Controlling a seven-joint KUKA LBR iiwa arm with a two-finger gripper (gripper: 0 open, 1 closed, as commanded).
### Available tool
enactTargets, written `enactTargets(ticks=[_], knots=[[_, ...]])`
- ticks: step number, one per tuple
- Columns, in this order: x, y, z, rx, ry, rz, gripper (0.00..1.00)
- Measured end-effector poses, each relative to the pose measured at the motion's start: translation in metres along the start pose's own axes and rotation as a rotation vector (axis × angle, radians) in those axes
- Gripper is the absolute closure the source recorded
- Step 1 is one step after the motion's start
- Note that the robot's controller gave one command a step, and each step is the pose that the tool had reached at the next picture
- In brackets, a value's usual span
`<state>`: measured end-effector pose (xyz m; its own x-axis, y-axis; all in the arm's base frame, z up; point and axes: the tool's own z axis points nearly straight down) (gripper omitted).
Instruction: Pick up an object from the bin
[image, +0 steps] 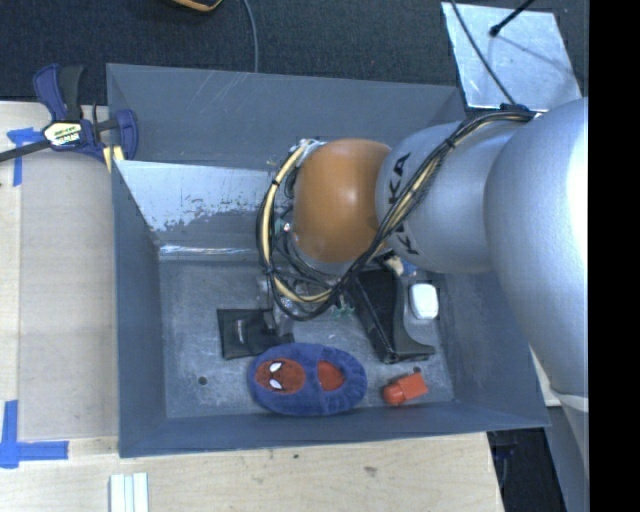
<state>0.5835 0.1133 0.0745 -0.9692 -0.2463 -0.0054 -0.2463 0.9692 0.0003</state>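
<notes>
Black flat piece (236, 335): one, left of mid-floor in the bin (140, 330), just beside the claw (270, 305). You cannot tell the claw's state. Nearer you: one blue oval pouch (305, 380). Right: one orange block (405, 388), one black case (380, 315).

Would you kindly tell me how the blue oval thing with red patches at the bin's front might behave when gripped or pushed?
The blue oval thing looks padded, with rounded, puffy edges, so it probably squashes under a pinch. It lies flat and broad on the bin floor, so a push would likely slide it, not roll or tip it.
</notes>
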Motion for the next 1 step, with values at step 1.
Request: enactTargets(ticks=[1], knots=[[0.0235, 0.0405, -0.1612, 0.000, -0.006, -0.022, 1.00]])
